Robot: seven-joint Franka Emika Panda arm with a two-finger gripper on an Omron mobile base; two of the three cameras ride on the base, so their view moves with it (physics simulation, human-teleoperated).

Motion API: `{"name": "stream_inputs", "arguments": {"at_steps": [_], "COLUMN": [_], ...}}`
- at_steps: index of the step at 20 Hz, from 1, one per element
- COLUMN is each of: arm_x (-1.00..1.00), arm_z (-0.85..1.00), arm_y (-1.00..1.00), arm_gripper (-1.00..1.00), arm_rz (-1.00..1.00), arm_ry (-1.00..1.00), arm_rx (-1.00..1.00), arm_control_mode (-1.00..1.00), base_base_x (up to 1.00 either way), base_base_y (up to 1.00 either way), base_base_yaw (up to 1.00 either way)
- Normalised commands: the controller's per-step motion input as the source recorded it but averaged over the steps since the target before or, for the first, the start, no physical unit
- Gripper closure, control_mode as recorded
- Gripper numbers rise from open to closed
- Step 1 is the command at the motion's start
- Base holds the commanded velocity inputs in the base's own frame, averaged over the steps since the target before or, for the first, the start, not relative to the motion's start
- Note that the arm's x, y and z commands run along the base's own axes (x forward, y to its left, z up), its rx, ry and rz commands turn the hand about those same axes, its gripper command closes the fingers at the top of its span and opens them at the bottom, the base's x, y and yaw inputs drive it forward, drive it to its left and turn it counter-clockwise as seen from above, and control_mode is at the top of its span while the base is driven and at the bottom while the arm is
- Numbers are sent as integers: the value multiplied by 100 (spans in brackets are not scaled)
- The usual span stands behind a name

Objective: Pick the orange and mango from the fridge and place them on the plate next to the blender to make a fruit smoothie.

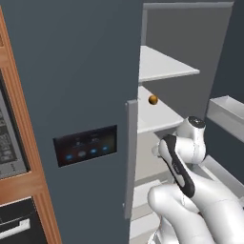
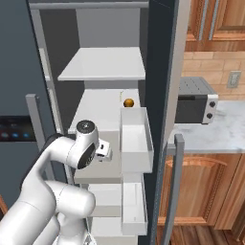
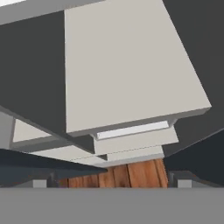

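Note:
The fridge (image 1: 81,71) stands with its left door shut and its right door (image 2: 160,72) swung open, white shelves showing inside. On the middle shelf lies one small rounded orange-brown fruit with a darker underside, which looks like the mango (image 1: 153,99) (image 2: 128,103). The bright orange, the plate and the blender are out of view. My arm reaches into the fridge below that shelf, with the hand (image 2: 104,150) pointing down. In the hand view my gripper (image 3: 111,183) is open over the lower shelves, fingertips (image 3: 40,183) wide apart and nothing between them.
White door bins (image 2: 135,139) hang on the open door, close to the right of my wrist. A dark toaster oven (image 2: 194,100) sits on the pale counter (image 2: 225,129) beyond the door. A wood-framed wall oven (image 1: 9,143) flanks the fridge on the left.

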Motion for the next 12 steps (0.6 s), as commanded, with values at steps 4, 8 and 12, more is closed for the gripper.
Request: {"name": "stream_inputs", "arguments": {"at_steps": [4,8,12], "arm_x": [0,0,28], "arm_z": [0,0,9], "arm_y": [0,0,-3], "arm_gripper": [-100,-100,-100], "arm_rz": [0,0,-1], "arm_ry": [0,0,-21], "arm_rx": [0,0,-1], "arm_control_mode": [100,100,-100], "base_base_x": [46,47,0], "base_base_y": [-4,-15,0], "base_base_yaw": [12,11,0]}}
